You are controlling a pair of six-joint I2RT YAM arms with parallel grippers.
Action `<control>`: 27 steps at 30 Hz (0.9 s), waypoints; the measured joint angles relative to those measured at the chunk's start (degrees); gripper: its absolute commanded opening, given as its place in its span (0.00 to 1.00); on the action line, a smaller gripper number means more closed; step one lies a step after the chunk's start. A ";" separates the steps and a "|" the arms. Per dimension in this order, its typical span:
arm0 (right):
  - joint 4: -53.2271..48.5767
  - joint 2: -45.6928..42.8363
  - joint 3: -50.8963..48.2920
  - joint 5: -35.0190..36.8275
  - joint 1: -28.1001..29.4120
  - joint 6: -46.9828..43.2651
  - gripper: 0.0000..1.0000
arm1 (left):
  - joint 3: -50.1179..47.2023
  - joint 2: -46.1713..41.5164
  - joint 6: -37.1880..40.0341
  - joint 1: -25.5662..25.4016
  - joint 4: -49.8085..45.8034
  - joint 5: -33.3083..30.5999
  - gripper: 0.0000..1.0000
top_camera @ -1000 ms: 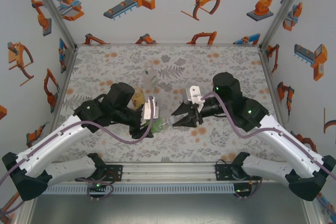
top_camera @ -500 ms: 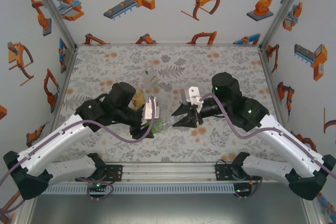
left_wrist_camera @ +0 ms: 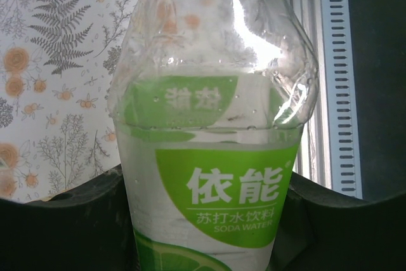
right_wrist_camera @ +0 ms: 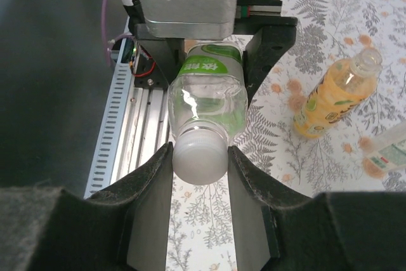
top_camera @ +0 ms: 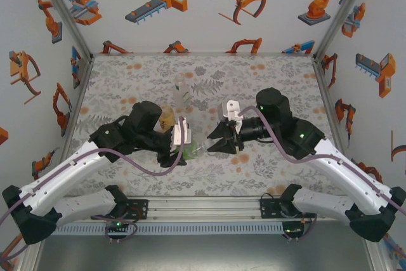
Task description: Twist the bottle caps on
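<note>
My left gripper (left_wrist_camera: 203, 230) clamps the green soda-water bottle (right_wrist_camera: 206, 90) sideways. My right gripper (right_wrist_camera: 200, 155) pinches its white cap (right_wrist_camera: 199, 157). The uncapped orange drink bottle (right_wrist_camera: 331, 101) stands near, and the far tabletop (top_camera: 273, 74) is open.

Looking at my left arm (top_camera: 63, 176) and right arm (top_camera: 346, 169): white lower links, black joints, looping purple cables (top_camera: 136, 169), tiny green lights (top_camera: 303, 134). The left gripper (top_camera: 179, 157) and right gripper (top_camera: 214, 143) are matte black.
</note>
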 measured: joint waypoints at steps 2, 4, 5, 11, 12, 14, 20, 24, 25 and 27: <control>0.59 -0.24 -0.31 1.11 0.00 2.27 0.00 | -0.15 -0.02 -0.11 0.00 0.44 -0.33 0.00; 1.31 -0.52 -0.79 2.29 0.02 4.76 0.00 | -0.26 -0.02 -0.13 0.00 0.87 -0.90 0.00; 1.68 -0.61 -1.01 2.99 0.04 6.10 0.00 | -0.31 -0.02 -0.13 0.00 1.05 -1.20 0.00; 3.85 -1.01 -2.19 8.92 0.26 15.93 0.00 | -0.68 -0.04 -0.39 0.07 2.47 -3.58 0.00; 4.15 -1.01 -2.29 10.29 0.33 18.27 0.00 | -0.74 -0.04 -0.50 0.09 2.71 -4.09 0.00; 4.52 -1.01 -2.38 12.72 0.42 22.43 0.00 | -0.79 -0.04 -0.61 0.09 3.19 -4.76 0.00; 5.44 -1.01 -2.89 19.04 0.55 37.79 0.00 | -1.44 -0.02 -1.42 0.11 4.96 -6.36 0.00; 5.18 -0.94 -3.06 22.53 0.59 48.33 0.01 | -1.51 0.26 -1.81 0.15 5.62 -7.04 0.00; 4.85 -0.83 -3.06 23.34 0.59 50.77 0.04 | -1.51 0.39 -1.86 0.15 5.77 -7.15 0.00; 3.10 -0.39 -2.80 25.24 0.59 56.19 0.06 | -1.51 0.87 -1.88 0.15 5.84 -7.56 0.00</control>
